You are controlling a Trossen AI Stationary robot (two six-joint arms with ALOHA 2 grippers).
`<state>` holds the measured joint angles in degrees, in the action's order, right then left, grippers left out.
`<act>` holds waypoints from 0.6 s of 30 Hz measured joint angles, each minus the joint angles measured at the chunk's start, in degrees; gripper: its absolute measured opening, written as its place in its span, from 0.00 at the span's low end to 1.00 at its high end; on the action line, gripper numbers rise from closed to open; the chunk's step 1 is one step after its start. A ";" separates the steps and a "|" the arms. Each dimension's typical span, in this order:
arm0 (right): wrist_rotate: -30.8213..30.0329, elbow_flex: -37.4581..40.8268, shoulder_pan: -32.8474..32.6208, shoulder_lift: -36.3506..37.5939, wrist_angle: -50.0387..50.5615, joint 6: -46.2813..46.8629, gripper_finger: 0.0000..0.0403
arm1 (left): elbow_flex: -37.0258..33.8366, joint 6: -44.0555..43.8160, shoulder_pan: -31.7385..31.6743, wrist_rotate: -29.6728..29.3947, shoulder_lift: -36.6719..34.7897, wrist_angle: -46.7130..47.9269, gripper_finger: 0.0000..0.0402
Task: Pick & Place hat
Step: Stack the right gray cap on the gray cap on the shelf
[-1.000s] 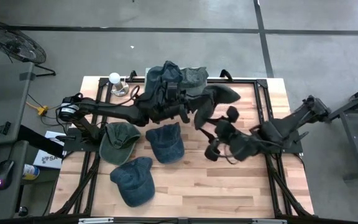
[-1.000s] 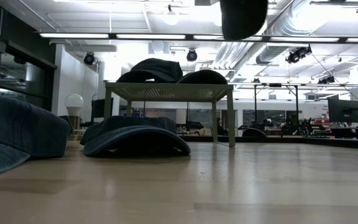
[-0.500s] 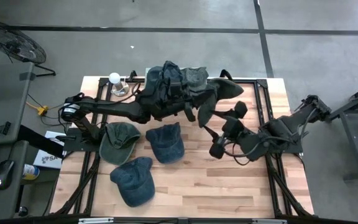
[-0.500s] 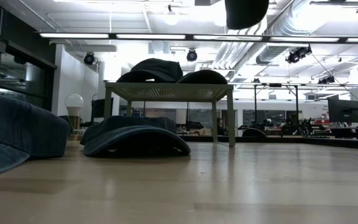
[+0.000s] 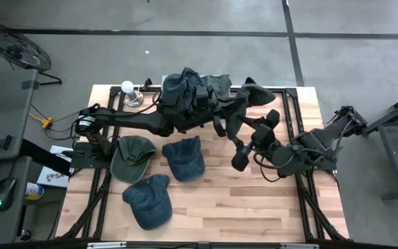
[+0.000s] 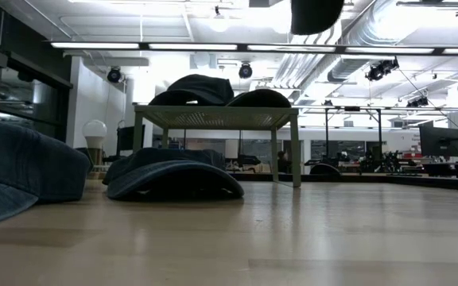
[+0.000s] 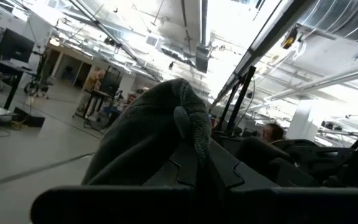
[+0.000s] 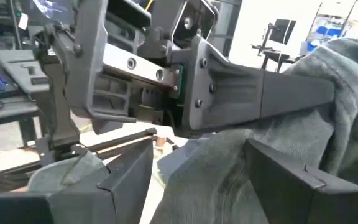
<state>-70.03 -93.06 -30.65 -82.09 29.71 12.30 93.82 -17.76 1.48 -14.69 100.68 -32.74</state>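
From above, the left end effector [image 5: 228,119] is clenched on a dark grey cap [image 5: 249,97], holding it up beside the small rack [image 5: 192,93] at the far edge of the wooden worktop [image 5: 220,204]. The right end effector [image 5: 254,138] sits just beside that cap, its fingers spread apart and gripping nothing.

The right wrist view shows what the overhead view cannot: the grey fabric [image 8: 260,162] lies between the two open dark fingers [image 8: 126,177], with the left arm's fingers pinched on the cloth above.

The left wrist view shows the cap's fabric [image 7: 160,137] bunched over its own closed fingers, with the room and a person's head beyond.

The low view shows the rack as a small raised table [image 6: 217,117] bearing two dark caps [image 6: 201,87], and only the held cap's lower part [image 6: 316,14] hanging into its upper edge.

Three more caps lie flat on the worktop: an olive cap [image 5: 131,158], a blue cap [image 5: 184,158] and another blue cap [image 5: 148,200]. A white bulb lamp [image 5: 128,88] stands at the far left corner.
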 joint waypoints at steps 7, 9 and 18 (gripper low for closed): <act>-3.37 0.00 1.78 -1.75 0.77 -0.56 0.61 | 0.04 1.40 0.00 0.63 -0.02 -0.59 0.00; -5.18 0.00 2.24 -2.26 0.92 -0.83 0.61 | 0.07 1.27 0.00 1.72 -0.02 -0.68 0.00; -19.53 0.02 1.00 -2.44 1.05 -9.19 0.61 | 0.07 0.94 0.02 2.46 -0.02 -1.29 0.00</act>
<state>-89.56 -93.03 -29.65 -84.53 30.76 3.11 93.89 -16.82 1.50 -12.23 100.66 -34.02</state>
